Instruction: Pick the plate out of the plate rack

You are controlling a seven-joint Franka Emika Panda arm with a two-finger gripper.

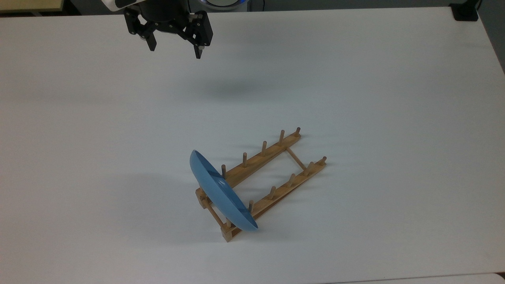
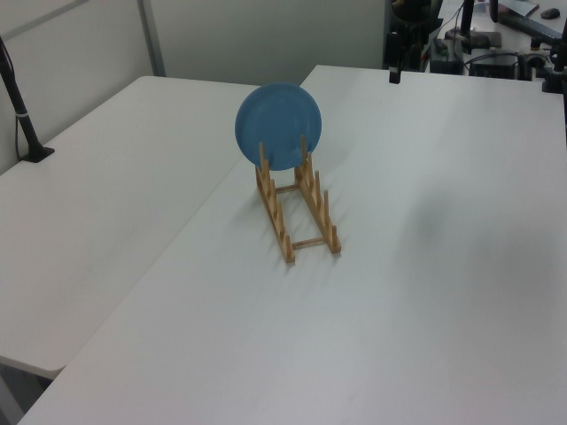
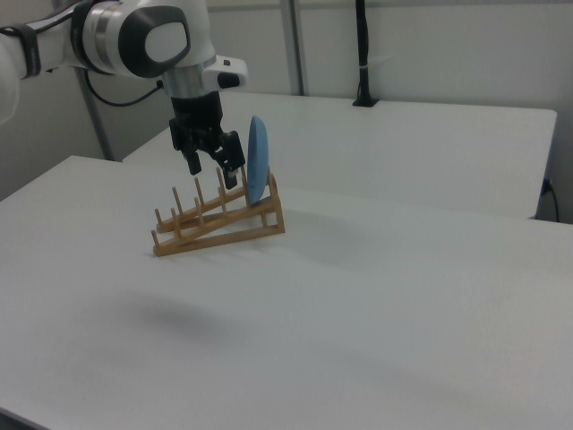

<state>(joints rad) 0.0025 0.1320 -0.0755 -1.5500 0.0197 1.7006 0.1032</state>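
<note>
The light-blue plate [image 1: 221,193] stands on edge in the end slot of the wooden plate rack [image 1: 272,173], leaning against the pegs at the rack's lower-left end in the top view. In the left view the plate [image 2: 278,124] faces the camera at the far end of the rack [image 2: 297,212]. My gripper [image 1: 175,49] hangs open and empty near the table's far edge, well up and to the left of the rack in the top view. In the right view the gripper [image 3: 215,168] overlaps the rack [image 3: 215,222] just left of the plate [image 3: 257,159].
The rack sits on a white table [image 1: 355,98]. A black block [image 1: 465,12] sits at its top-right corner in the top view. A second white table [image 2: 97,186] adjoins it, with a black post [image 2: 25,119] clamped to it.
</note>
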